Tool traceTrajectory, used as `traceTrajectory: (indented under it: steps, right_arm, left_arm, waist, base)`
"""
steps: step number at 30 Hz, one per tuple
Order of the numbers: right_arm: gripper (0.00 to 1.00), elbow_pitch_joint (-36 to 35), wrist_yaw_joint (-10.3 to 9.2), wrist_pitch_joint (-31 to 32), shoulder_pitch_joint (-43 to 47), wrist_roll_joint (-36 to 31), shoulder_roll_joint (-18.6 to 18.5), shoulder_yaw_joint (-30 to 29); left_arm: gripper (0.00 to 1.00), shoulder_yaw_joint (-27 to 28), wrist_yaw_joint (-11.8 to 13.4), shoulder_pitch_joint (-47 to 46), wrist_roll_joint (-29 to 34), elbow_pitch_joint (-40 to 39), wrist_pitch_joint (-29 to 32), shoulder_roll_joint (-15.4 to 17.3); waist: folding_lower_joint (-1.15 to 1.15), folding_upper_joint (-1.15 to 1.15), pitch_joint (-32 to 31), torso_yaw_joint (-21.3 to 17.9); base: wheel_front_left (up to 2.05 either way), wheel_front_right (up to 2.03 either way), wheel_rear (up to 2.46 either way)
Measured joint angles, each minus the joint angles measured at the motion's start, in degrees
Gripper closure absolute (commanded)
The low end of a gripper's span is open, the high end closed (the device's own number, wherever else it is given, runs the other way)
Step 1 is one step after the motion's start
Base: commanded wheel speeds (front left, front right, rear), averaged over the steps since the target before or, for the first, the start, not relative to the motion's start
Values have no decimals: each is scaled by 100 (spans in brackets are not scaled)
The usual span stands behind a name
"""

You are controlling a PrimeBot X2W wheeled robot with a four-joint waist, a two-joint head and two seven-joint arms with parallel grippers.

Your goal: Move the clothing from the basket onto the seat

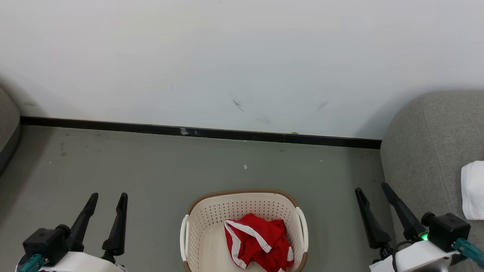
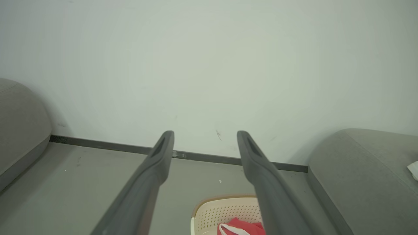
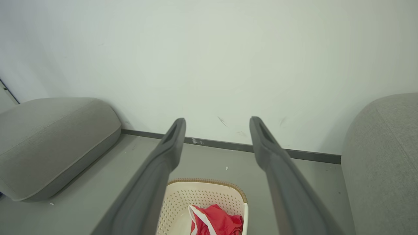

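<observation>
Hovers with left gripper (image 1: 109, 196) and right gripper (image 1: 371, 187) spread, empty, flanking the basket (image 1: 242, 192), seemingly poised to reach its red clothing (image 1: 257, 238).

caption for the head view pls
Left gripper and right gripper, open, flank basket of red clothing; white piece on seat.

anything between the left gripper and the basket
Just bare grey floor, seen in the head view, between the open left gripper and the cream perforated plastic basket.
</observation>
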Motion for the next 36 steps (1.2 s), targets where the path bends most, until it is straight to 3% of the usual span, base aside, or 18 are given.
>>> traceTrajectory:
  steps: [20,36]
  right_arm:
    - [0,-333,0,-1,-15,-253,70,-201]
    - [0,-611,0,-1,-23,-398,216,-293]
  left_arm:
    - [0,-27,-300,-2,45,-42,-1,-78]
    - [0,-268,-606,-225,283,12,32,102]
  waist:
    - [0,0,403,-185]
    - [0,0,951,-429]
  base:
    - [0,0,0]
    - [0,0,0]
